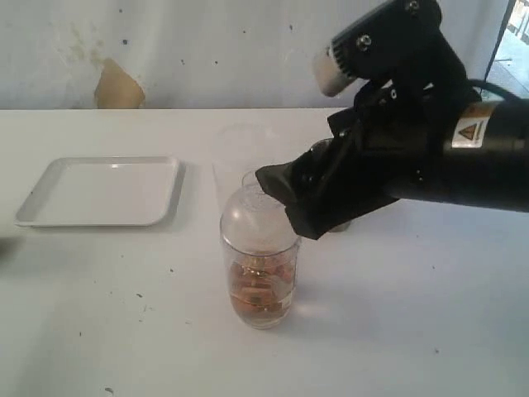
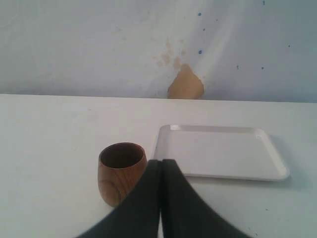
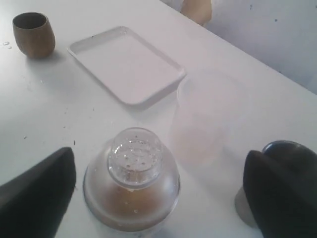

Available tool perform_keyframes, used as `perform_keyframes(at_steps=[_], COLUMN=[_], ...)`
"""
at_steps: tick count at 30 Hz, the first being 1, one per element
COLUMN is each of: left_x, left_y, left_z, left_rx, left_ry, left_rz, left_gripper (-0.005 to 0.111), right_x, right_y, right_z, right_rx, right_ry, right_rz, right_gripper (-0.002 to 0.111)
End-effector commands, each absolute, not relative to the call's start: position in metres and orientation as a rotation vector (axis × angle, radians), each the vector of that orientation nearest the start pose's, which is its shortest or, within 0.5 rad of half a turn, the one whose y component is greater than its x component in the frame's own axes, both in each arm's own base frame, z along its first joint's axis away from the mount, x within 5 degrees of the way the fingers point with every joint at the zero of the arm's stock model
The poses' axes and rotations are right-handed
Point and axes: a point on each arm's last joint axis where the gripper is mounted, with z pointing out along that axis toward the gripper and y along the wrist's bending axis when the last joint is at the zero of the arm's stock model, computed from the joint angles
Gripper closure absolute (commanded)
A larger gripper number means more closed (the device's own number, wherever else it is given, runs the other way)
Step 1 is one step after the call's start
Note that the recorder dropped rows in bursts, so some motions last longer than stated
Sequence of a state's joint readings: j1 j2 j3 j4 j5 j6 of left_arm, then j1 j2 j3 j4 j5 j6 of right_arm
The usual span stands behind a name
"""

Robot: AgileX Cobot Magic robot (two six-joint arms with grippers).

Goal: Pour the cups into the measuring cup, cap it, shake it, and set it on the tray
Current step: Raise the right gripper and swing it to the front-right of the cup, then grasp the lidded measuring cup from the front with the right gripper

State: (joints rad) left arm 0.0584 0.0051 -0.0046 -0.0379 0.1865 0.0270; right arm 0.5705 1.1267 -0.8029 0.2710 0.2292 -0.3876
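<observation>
Measuring cup [image 1: 259, 277] stands upright in the middle of the desk [image 1: 397, 331], brownish liquid sitting in its lower part and a clear domed cap [image 3: 134, 154] on top. So pouring and capping look done, and the shake is what comes next, I'd say.

The right gripper [image 3: 158, 171] hovers at cap height with its jaws spread wide, one on either side of the cup in the wrist view. I can't tell whether either touches it. The left gripper [image 2: 161, 166] is off to the side, jaws pressed together on nothing, with the wooden cup [image 2: 120, 171] just beside it and the tray [image 1: 91, 221] beyond.

Here is where it can go wrong. That cap: nothing shows whether it is pushed fully home, and its top is speckled with dots, holes or droplets, I can't say which. Shake it loose or leaky and the liquid sprays over the desk. The wall is smooth clear plastic, so a grip taken too high, on the dome, could pop the cap or let the cup slip mid-shake.

There are close neighbours, too. The frosted cup [image 3: 198, 124] stands just behind and the steel tumbler [image 3: 283, 148] sits near one jaw. A wide close or a sloppy lift could knock either over. The tray lies well apart, so the carry across is long enough for a weak hold to fail.
</observation>
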Motion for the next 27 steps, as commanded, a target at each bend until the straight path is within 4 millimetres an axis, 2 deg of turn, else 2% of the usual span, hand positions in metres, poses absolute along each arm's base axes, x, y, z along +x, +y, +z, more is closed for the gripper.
perform_keyframes(at_steps=[1,2,10,17,19,22,27], left_x=[0.056,0.056,0.056,0.056,0.056,0.056,0.056], left_y=[0.003,0.003,0.003,0.003,0.003,0.003,0.003], left_z=[0.197,0.197,0.197,0.197,0.197,0.197,0.197], left_rx=[-0.056,-0.056,-0.056,-0.056,-0.056,-0.056,-0.056], left_ry=[1.660,1.660,1.660,1.660,1.660,1.660,1.660], left_rz=[0.026,0.026,0.026,0.026,0.026,0.026,0.026], left_gripper=[0.106,0.106,0.106,0.106,0.106,0.106,0.106], right_x=[0.205,0.206,0.204,0.181,0.177,0.174,0.186], right_y=[0.140,0.140,0.139,0.117,0.122,0.138,0.148], right_z=[0.305,0.303,0.285,0.246,0.234,0.217,0.193], right_rx=[-0.730,-0.736,-0.754,-0.456,-0.508,-0.681,-0.630], right_ry=[1.944,1.956,2.009,1.767,1.757,1.778,1.843], right_rz=[0.350,0.349,0.340,0.374,0.410,0.449,0.496], right_gripper=[0.011,0.004,0.003,0.003,0.003,0.003,0.003])
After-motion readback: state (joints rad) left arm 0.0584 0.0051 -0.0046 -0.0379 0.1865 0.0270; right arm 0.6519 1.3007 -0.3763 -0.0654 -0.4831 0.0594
